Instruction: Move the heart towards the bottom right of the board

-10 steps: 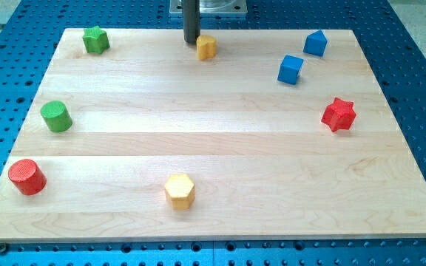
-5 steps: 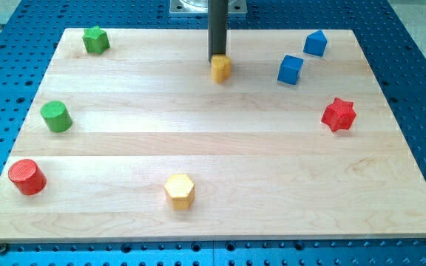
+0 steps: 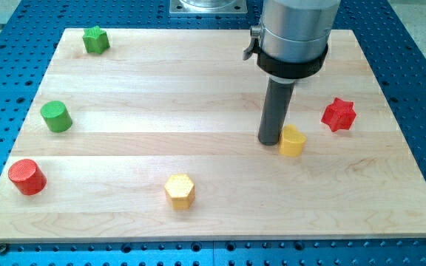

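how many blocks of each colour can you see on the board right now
green: 2, a star and a cylinder
red: 2, a cylinder and a star
yellow: 2, a hexagon and a heart touching my tip
blue: 0 in view
total: 6

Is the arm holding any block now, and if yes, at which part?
Nothing is held. My tip only presses against the yellow heart block's side toward the view's left, pushing it.

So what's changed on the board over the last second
My tip has pushed the yellow heart from the view's top edge down and rightward to mid-board, left of the red star. The arm now hides both blue blocks. The green star, green cylinder, red cylinder and yellow hexagon stayed put.
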`<state>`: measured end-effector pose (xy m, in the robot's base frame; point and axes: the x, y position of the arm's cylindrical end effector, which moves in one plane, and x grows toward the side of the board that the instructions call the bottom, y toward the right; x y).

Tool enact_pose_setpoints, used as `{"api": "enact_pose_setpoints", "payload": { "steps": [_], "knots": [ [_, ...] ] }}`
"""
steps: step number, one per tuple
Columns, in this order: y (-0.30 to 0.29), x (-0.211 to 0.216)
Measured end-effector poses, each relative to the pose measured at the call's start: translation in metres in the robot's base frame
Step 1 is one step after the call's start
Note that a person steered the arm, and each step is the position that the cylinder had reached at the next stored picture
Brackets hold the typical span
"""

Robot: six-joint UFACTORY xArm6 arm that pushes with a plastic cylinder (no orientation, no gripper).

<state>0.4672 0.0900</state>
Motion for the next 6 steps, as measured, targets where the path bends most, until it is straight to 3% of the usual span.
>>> {"api": "enact_pose_setpoints", "payload": {
  "steps": [3,5,6],
  "knots": [
    [0.072,0.045],
    [0.109,0.110],
    [0.069,0.082]
  ]
}}
